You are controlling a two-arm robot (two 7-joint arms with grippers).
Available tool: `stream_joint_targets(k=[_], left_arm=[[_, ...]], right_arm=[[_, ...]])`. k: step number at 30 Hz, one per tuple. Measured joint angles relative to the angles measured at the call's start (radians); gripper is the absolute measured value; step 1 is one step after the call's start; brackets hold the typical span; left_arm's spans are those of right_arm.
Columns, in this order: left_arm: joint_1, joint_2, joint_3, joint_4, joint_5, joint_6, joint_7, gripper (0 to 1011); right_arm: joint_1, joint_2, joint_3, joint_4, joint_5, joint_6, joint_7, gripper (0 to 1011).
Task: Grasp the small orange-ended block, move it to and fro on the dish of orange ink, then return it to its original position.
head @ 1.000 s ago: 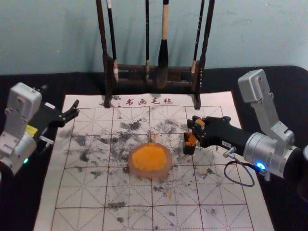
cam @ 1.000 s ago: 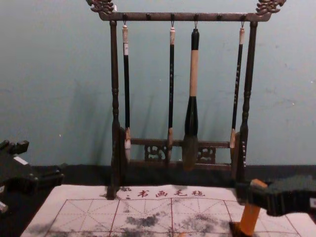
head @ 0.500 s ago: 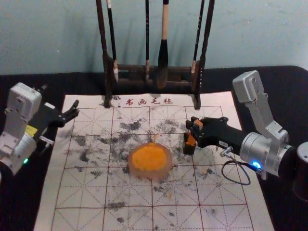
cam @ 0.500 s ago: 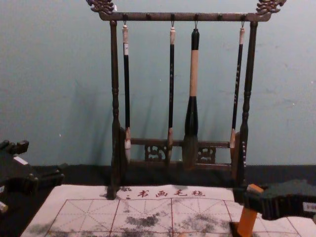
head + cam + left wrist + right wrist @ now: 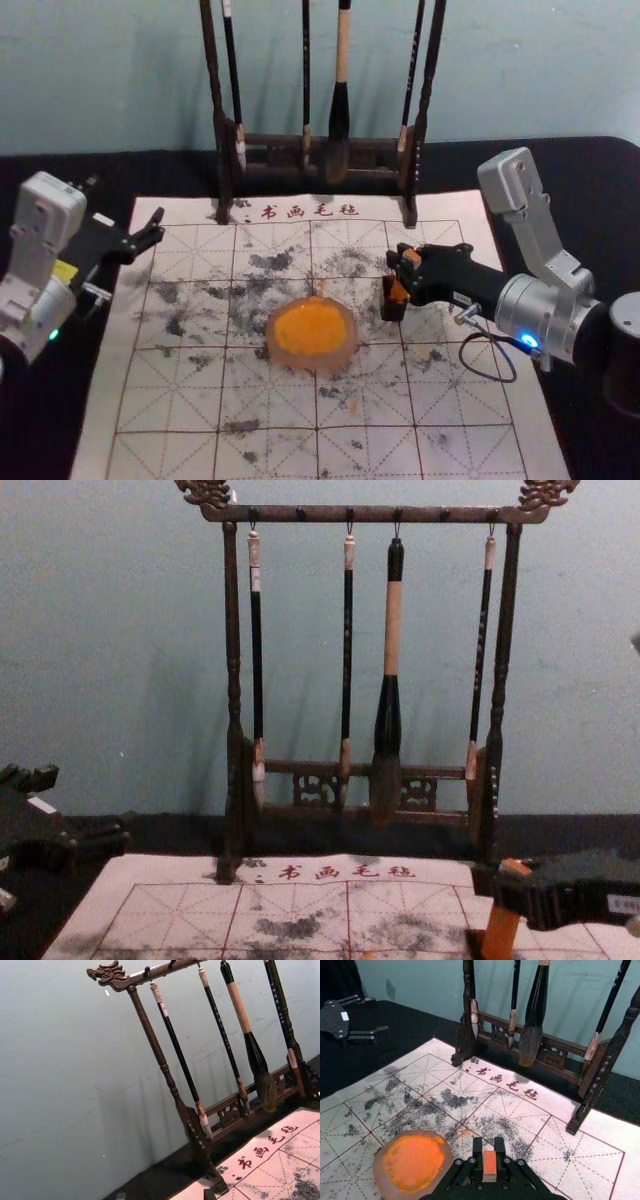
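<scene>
Blue-green wall [image 5: 100, 80] at the back, black bench [image 5: 590, 190] below, gridded mat [image 5: 270, 450] laid over it, probably to catch ink spots. Rack [image 5: 231, 630] stands at the mat's far edge with 4 brushes [image 5: 391, 630] hung tips down, off the work area.

Right gripper [image 5: 489, 1144] reaches in from the right, jaws clenched on the block [image 5: 503, 925], 1 on each side, near its top. High grip makes sense: lower end stays free for inking. Block leans slightly, foot at the small dark holder [image 5: 393, 310], right of the ink dish [image 5: 277, 350]. Holder presumably keeps it standing and its inky end off the mat.

Left gripper [image 5: 157, 223] is parked at the mat's left side, jaws released, holding nothing. Only 1 arm needed here.

Step looks like put-back at the holder. Seat the block fully, then release. Risk: tilted block catches the holder and tips it.
</scene>
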State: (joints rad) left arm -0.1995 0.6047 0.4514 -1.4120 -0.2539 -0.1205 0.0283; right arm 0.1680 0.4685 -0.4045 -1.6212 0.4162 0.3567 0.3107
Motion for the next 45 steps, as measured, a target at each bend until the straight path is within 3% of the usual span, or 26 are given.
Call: stream_joint_targets(k=[31, 45], left_arm=[[0.000, 0.000, 0.000, 0.000, 0.000, 0.000, 0.000, 1001], [0.000, 0.000, 0.000, 0.000, 0.000, 0.000, 0.000, 1001]], right_arm=[[0.016, -0.048, -0.017, 0.081, -0.078, -0.009, 0.023, 111], [0.015, -0.048, -0.017, 0.081, -0.080, -0.011, 0.024, 111]])
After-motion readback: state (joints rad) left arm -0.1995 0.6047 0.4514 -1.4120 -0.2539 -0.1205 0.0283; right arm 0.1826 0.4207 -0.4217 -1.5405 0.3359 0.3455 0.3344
